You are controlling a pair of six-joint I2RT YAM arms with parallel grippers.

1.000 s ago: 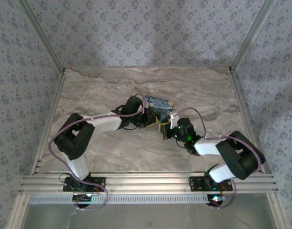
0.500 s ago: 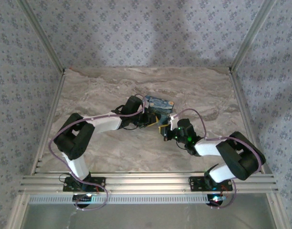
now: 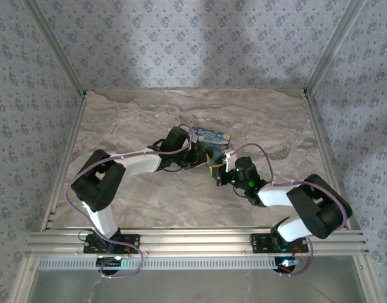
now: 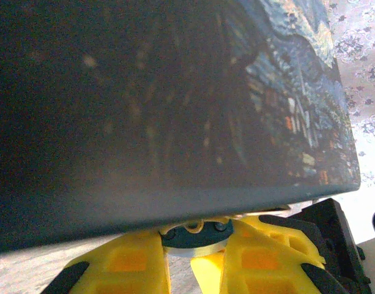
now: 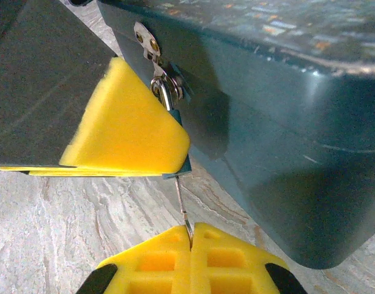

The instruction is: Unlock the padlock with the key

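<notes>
Grip notes: left tool (image 4: 196, 245) is clamped on the small teal body of the padlock (image 5: 165, 98), which hangs by its silver shackle from the hasp (image 5: 145, 38) on the teal side of the night-sky box (image 3: 210, 136); box sits mid-bench, a little toward the far wall. This hold is judged to steady the lock and keep its underside turned toward the other arm. Right tool (image 5: 190, 242) is pinched closed on the key (image 5: 181, 199); a thin grey edge of it runs from the yellow pads up to the teal body just below the left pad. Cannot tell whether the tip is seated in the keyway, as the junction is hidden. Step in hand is probably insertion, or the turn. Bench (image 3: 136, 120) is a flat beige marbled surface. Walls (image 3: 193, 44) carry blue-grey floral paper, and aluminium rails (image 3: 193, 243) run along the near edge
</notes>
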